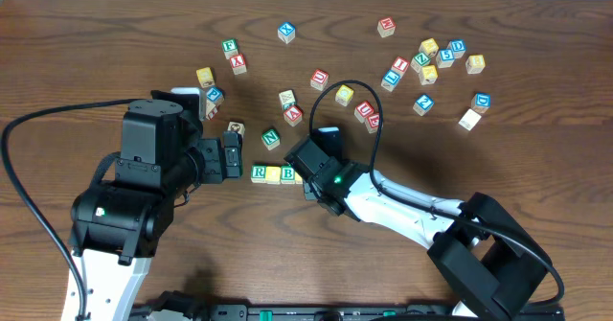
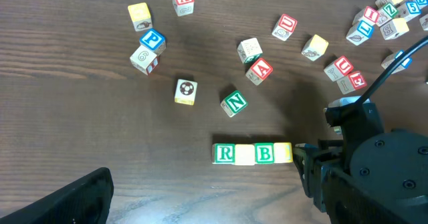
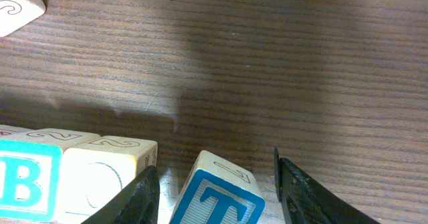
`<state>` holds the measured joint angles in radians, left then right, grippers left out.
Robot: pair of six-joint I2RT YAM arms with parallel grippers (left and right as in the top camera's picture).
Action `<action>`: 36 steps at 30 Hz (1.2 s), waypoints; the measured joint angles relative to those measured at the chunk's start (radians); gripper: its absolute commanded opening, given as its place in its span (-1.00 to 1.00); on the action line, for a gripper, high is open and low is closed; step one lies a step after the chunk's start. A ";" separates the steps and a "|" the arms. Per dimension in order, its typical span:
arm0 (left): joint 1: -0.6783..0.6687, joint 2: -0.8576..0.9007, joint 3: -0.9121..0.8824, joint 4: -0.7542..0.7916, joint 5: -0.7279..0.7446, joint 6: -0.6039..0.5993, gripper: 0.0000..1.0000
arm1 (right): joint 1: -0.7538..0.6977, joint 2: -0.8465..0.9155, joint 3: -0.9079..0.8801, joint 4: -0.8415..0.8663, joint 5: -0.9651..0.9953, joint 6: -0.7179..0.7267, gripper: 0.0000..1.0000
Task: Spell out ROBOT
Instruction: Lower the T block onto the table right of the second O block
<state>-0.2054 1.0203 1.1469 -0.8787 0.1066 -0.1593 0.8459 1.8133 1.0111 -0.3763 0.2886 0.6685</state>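
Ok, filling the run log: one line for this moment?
row: R block, yellow block, B block, O block | T block: tilted, inside right gripper, beside O block | grip: unclear

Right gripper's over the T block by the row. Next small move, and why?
Probably square the T block and slide it flush against the O block. The right wrist view shows it skewed between the right gripper's open jaws, with bare wood separating it from the O block beside the B block.

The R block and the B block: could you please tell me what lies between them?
A pale yellow block sits between the R block and B block, touching both, seen in the left wrist view.
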 measured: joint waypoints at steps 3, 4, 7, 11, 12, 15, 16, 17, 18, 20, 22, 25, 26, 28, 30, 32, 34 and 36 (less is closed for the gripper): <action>0.000 0.000 0.000 0.000 0.000 0.000 0.96 | 0.000 0.000 0.000 0.000 0.000 -0.006 -0.46; 0.000 0.000 0.000 0.000 0.000 0.000 0.95 | 0.000 0.000 0.000 0.000 0.000 -0.006 -0.52; 0.000 0.000 0.000 0.000 0.000 0.000 0.96 | 0.000 0.000 0.000 0.000 0.001 -0.007 -0.53; 0.000 0.000 0.000 0.000 0.000 0.000 0.96 | 0.000 0.000 0.000 0.000 0.001 -0.008 -0.51; 0.000 0.000 0.000 0.000 0.000 0.000 0.96 | 0.000 0.000 0.000 0.001 0.001 -0.008 -0.48; 0.000 0.000 0.000 0.000 0.000 0.000 0.96 | 0.000 0.000 0.000 0.001 0.001 -0.008 -0.42; 0.000 0.000 0.000 0.000 0.000 0.000 0.96 | 0.000 0.000 0.000 0.001 0.001 -0.008 -0.40; 0.000 0.000 0.000 0.000 0.000 0.000 0.96 | 0.000 0.000 0.000 0.000 0.001 -0.008 -0.35; 0.000 0.000 0.000 0.000 0.000 0.000 0.96 | 0.000 0.000 0.000 0.001 0.001 -0.008 -0.30; 0.000 0.000 0.000 0.000 0.000 0.000 0.96 | 0.000 0.000 0.000 0.000 0.002 -0.010 -0.28; 0.000 0.000 0.000 0.000 0.000 0.000 0.96 | 0.000 0.000 0.000 0.001 0.002 -0.008 -0.29; 0.000 0.000 0.000 0.000 0.000 0.000 0.96 | 0.000 0.000 0.000 0.001 0.003 -0.008 -0.35; 0.000 0.000 0.000 0.000 0.000 0.000 0.96 | 0.000 0.000 0.000 0.001 0.003 -0.008 -0.39; 0.000 0.000 0.000 0.000 0.000 0.000 0.96 | 0.000 0.000 0.000 0.000 0.004 -0.008 -0.49; 0.000 0.000 0.000 0.000 0.000 0.000 0.96 | 0.000 0.000 0.000 0.000 0.006 -0.009 -0.56; 0.000 0.000 0.000 0.000 0.000 0.000 0.95 | 0.000 0.000 0.000 0.000 0.008 -0.009 -0.59; 0.000 0.000 0.000 0.000 0.000 0.000 0.96 | 0.000 0.000 0.000 0.001 0.008 -0.007 -0.59; 0.000 0.000 0.000 0.000 0.000 0.000 0.96 | 0.000 0.000 0.000 0.001 0.008 -0.007 -0.58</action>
<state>-0.2054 1.0203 1.1469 -0.8787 0.1066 -0.1593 0.8459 1.8133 1.0111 -0.3756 0.2970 0.6617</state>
